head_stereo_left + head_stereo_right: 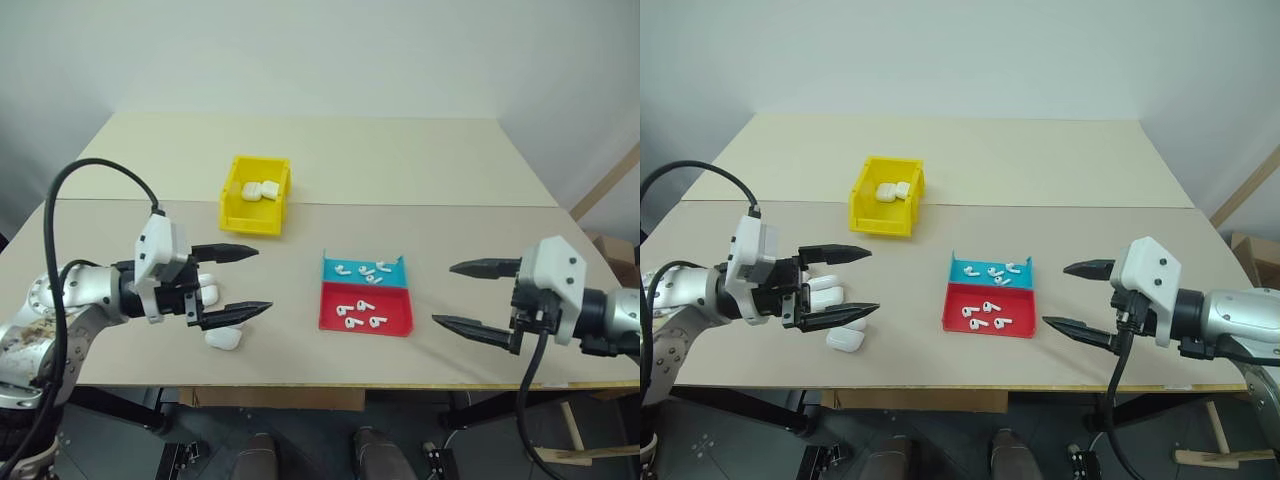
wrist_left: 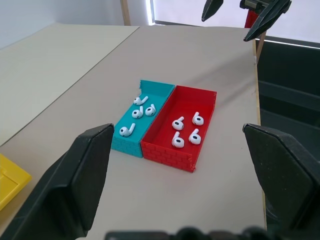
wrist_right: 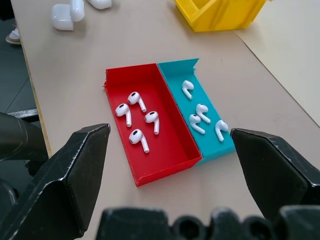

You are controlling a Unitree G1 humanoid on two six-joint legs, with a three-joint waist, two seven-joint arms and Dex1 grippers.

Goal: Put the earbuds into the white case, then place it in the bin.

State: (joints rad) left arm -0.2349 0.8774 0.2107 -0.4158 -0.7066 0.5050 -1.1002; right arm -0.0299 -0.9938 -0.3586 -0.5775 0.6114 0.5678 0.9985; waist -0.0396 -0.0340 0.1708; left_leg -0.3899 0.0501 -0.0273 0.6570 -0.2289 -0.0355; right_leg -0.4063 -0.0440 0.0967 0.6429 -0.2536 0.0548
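Between both hands, on the bench (image 1: 420, 180): earbuds (image 1: 362, 268) loose in the red and blue tray (image 1: 330, 318); white cases (image 1: 843, 340) near left hand (image 1: 232, 283). Likely light, slick, hard; best pinched across the stem. Left hand and right hand (image 1: 462, 295) spread wide, holding nothing. Yellow bin (image 1: 232, 203) farther back.

Table: wide beige matte wooden table (image 1: 420, 170), a seam running across its middle.
Bin: small bright yellow plastic bin (image 1: 256, 196) sits on that seam, left of centre.
Tray: flat two-part plastic tray (image 1: 366, 294), blue half behind, red half in front, near the front edge, centre.
Cases: glossy white rounded plastic cases (image 1: 843, 340) rest toward the front-left, close to the front edge.
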